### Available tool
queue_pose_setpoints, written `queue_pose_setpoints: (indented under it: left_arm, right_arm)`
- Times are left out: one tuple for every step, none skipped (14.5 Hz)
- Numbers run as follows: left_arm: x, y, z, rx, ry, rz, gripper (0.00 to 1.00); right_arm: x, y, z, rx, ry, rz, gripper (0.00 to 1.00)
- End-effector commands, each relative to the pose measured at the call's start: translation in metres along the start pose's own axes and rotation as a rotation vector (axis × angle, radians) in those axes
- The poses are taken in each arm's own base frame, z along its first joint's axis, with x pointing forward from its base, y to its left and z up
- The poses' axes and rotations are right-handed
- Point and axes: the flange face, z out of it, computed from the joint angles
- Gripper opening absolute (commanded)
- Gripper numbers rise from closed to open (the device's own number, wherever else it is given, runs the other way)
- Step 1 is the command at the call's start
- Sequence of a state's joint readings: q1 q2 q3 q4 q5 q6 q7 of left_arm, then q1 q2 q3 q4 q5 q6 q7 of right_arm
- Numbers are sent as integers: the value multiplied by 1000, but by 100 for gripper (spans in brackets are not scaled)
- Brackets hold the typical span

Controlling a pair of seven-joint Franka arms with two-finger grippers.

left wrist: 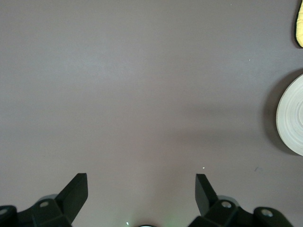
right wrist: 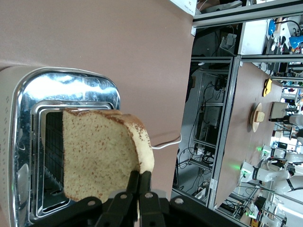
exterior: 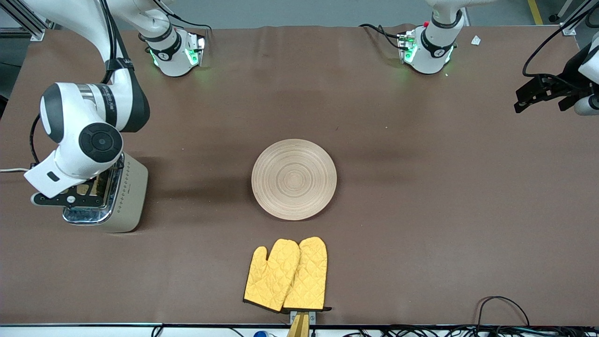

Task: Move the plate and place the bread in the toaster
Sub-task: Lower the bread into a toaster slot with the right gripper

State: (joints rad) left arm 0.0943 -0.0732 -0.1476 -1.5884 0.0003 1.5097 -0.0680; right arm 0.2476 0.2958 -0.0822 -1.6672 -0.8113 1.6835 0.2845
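The cream toaster (exterior: 128,196) with its chrome top (right wrist: 28,113) stands toward the right arm's end of the table. My right gripper (right wrist: 139,182) is over the toaster and is shut on the crust of the bread (right wrist: 102,151). The speckled slice hangs upright at a toaster slot; I cannot tell how far down it reaches. The right arm's hand (exterior: 56,180) hides most of this in the front view. The wooden plate (exterior: 294,179) lies bare at mid-table and also shows in the left wrist view (left wrist: 293,116). My left gripper (exterior: 538,93) (left wrist: 142,189) waits open and empty above bare table at the left arm's end.
A pair of yellow oven mitts (exterior: 286,275) lies nearer the front camera than the plate; one tip shows in the left wrist view (left wrist: 299,21). The toaster's white cord (exterior: 9,170) runs off the table's edge. Cables lie along the front edge (exterior: 500,309).
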Motion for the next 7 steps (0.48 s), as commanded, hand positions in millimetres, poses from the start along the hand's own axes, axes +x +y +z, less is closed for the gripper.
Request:
queue_pose_setpoints:
  left_arm:
    - [3,4,-5,-33,13,9,100]
    - [3,3,-6,-33,14,9,100]
    - [3,1,-6,-33,14,6,100]
    - [4,1,-5,-30,16,7,100]
    - [4,3,-5,-32,19,10,100]
    - [5,3,-3,-26,19,10,100]
    - [6,2,-2,-24,19,10,100]
  right_arm:
    - [-7,6,-4,-20,-6,5,0]
    - [-7,6,-4,-20,-7,4,0]
    - [-7,5,-4,-20,-5,3,0]
    - [-7,4,-4,-20,-5,3,0]
    - [-6,3,-3,-21,-6,4,0]
    - [-6,2,-3,-20,-2,5,0]
    - [-5,0,-3,-19,0,7,0]
